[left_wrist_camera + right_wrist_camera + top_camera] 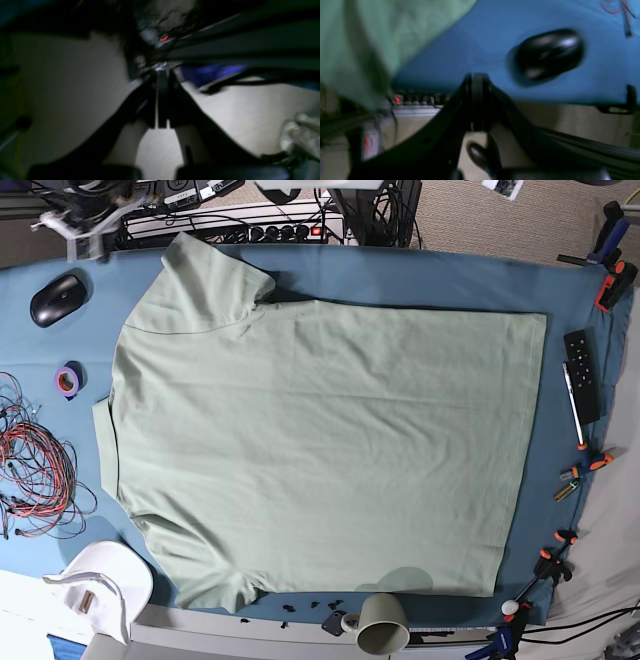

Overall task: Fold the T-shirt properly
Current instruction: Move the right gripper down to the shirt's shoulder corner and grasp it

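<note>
While base shows the T-shirt [320, 450] spread flat, left wrist sees none.

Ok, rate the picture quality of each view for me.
Left wrist: dark, underexposed and smeared, only a red light glowing. Right wrist: motion-blurred, the T-shirt and black mouse soft-edged. Base: sharp, evenly lit, the T-shirt casting faint shadows.

We're getting an evenly lit, sharp base view with soft shadows under the T-shirt [320, 440] edges; both wrist views come through dim, smeared with blur, the left one nearly black.
</note>
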You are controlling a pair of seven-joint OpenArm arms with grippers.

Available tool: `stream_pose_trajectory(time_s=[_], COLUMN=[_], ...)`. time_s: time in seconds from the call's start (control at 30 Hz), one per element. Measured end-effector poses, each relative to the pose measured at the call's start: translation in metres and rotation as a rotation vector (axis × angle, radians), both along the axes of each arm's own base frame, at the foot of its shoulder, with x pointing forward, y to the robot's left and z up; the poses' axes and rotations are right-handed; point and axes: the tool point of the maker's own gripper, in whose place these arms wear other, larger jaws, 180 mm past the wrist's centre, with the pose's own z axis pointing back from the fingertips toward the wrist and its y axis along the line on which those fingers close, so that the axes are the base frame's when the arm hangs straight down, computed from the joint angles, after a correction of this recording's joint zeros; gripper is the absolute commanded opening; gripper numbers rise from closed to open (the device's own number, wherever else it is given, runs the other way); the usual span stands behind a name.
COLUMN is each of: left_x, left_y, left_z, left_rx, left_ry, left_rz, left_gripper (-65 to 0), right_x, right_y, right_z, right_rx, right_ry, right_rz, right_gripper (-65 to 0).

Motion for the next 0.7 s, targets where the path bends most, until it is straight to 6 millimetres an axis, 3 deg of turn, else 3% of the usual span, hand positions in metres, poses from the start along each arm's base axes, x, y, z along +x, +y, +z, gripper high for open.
stream_pose_trajectory(time_s=[0.1, 0.2, 0.33, 0.43, 0.5, 0.6, 0.7], left_x=[0.014, 0.02, 0.026, 0.031, 0.034, 0.037, 0.037], left_y=[-0.013, -0.02, -0.019, -0.018, -0.018, -0.018, -0.018], left_z=[0.021, 0.025, 0.023, 0.023, 0.023, 0.024, 0.023], left_rx=[-0.052, -0.077, -0.07, -0.063, -0.062, -0.063, -0.061], left_ry=[-0.065, -0.095, -0.106, -0.122, -0.133, -0.141, -0.138], left_rz=[-0.056, -0.097, -0.092, -0.096, -0.097, -0.097, -0.098], left_gripper=[-65.0, -65.0, -65.0, -65.0, -65.0, -65.0, -65.0], right_x=[0.004, 0.021, 0.027, 0.027, 0.023, 0.017, 0.013], right_y=[-0.001, -0.004, -0.025, -0.043, -0.053, -0.053, -0.049], right_z=[0.022, 0.046, 0.052, 0.028, -0.001, -0.038, -0.053], right_rx=[0.203, 0.375, 0.549, 0.687, 0.785, 0.953, 1.065], right_ry=[-0.053, -0.202, -0.364, -0.418, -0.422, -0.416, -0.423], right_rz=[-0.13, -0.201, -0.287, -0.379, -0.466, -0.56, -0.602], right_gripper=[-65.0, -65.0, -65.0, -65.0, -65.0, -65.0, -65.0])
